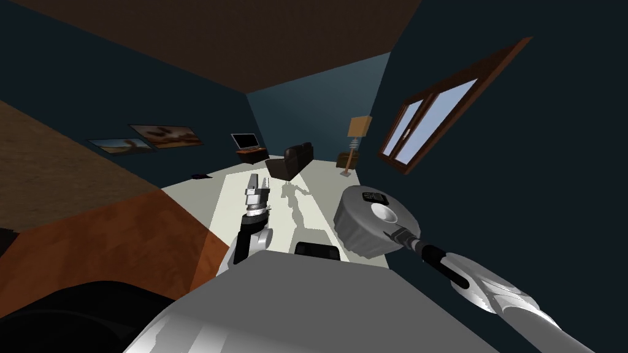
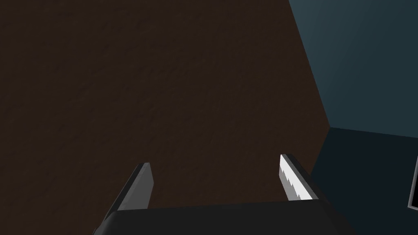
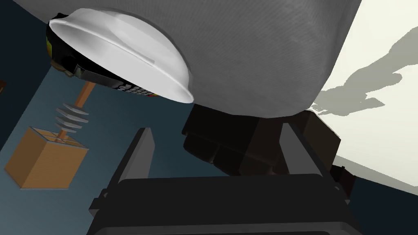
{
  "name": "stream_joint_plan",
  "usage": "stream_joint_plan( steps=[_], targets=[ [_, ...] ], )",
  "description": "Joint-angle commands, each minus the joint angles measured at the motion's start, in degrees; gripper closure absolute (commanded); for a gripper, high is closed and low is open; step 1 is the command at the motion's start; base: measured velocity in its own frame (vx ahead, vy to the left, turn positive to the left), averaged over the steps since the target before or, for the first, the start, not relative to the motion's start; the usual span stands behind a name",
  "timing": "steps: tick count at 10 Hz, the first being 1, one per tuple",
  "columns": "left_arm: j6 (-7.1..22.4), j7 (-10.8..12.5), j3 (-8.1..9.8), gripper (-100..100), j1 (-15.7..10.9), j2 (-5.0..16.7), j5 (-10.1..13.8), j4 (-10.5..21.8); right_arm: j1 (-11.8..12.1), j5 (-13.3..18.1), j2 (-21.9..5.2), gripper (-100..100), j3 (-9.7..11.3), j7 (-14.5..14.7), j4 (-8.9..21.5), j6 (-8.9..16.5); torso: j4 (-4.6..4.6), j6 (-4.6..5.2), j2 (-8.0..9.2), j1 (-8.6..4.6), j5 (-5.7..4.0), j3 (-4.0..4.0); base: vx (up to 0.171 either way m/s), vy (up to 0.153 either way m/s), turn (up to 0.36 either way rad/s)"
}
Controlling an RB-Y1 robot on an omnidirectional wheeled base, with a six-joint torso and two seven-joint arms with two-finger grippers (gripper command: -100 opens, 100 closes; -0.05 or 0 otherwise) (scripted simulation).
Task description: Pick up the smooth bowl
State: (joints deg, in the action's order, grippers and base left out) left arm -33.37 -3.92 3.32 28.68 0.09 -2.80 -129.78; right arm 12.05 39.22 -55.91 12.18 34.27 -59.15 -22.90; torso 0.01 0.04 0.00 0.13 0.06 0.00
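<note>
**A:** Where is the bowl (image 3: 122, 53) in relation to the right pincer (image 3: 219, 153)?

**B:** It sits on top of the round grey bench (image 3: 265, 53). It is ahead of the pincer's fingertips and off to one side, past one finger and not between the two. In the head view the pincer is near the bowl's rim but apart from it.

**A:** And the fingers?

**B:** They are spread wide with nothing in them. The left pincer (image 2: 216, 179) is also wide and empty, raised well apart from the bench.

**A:** How would you do this step well?

**B:** I judge the step in hand to be lining up. Move the hand sideways until the bowl's rim lies between the fingers, one inside and one outside, then close on the wall. The bowl is white and looks slick, so pinching the rim should hold better than trying to span the whole bowl.

**A:** Anything to mind?

**B:** A dark remote (image 1: 372, 197) lies just beyond the bowl, on the far side from the pincer. Pushing the bowl forward could knock it. I'd come down onto the rim instead of sliding along the bench top, then lift straight up.
</note>
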Motion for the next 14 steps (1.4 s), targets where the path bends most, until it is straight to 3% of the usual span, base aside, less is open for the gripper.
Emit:
stream_joint_plan(
  steps=[1,2,3,5,9,12,14],
  targets=[
    [0.0,0.0,0.0,0,0.0,0.0,0.0,0.0,-0.96,1.25,-1.4,-100,0.76,1.19,2.86,-0.06,0.0,0.0,0.0,0.0,0.0,0.0,0.021,0.048,0.16],
    [0.0,0.0,0.0,0,0.0,0.0,0.0,0.0,-1.17,2.24,-2.46,-100,1.37,2.07,5.23,0.35,0.0,-0.03,0.0,0.02,0.0,0.0,0.039,0.055,0.264],
    [0.0,0.0,0.0,0,0.0,0.0,0.0,0.0,-1.17,2.24,-2.46,-100,1.37,2.07,3.69,0.35,0.0,-0.03,-0.03,0.05,0.02,-0.01,0.038,0.034,0.094],
    [0.0,0.0,0.0,0,0.0,0.0,0.0,0.0,-1.17,2.24,-2.46,-100,1.37,2.07,5.83,0.35,0.0,0.04,0.03,-0.08,-0.02,0.01,0.013,0.01,-0.013],
    [0.0,0.0,0.0,0,0.0,0.0,0.0,0.0,-1.43,5.41,-5.14,-100,3.58,4.85,12.73,1.63,-0.01,-0.02,-0.08,-0.04,-0.01,-0.04,0.041,0.025,0.231],
    [0.0,0.0,0.01,0,0.01,0.01,0.0,0.0,-1.25,6.54,-5.62,-100,4.57,5.81,15.15,2.03,-0.01,0.03,-0.03,-0.19,-0.05,-0.02,0.037,-0.011,0.137],
    [0.0,0.0,0.0,0,-0.01,0.01,0.0,0.0,-0.41,8.03,-5.24,-100,6.37,6.98,18.07,2.35,0.0,-0.06,-0.04,-0.25,-0.06,-0.02,0.049,-0.04,0.33]
  ],
)
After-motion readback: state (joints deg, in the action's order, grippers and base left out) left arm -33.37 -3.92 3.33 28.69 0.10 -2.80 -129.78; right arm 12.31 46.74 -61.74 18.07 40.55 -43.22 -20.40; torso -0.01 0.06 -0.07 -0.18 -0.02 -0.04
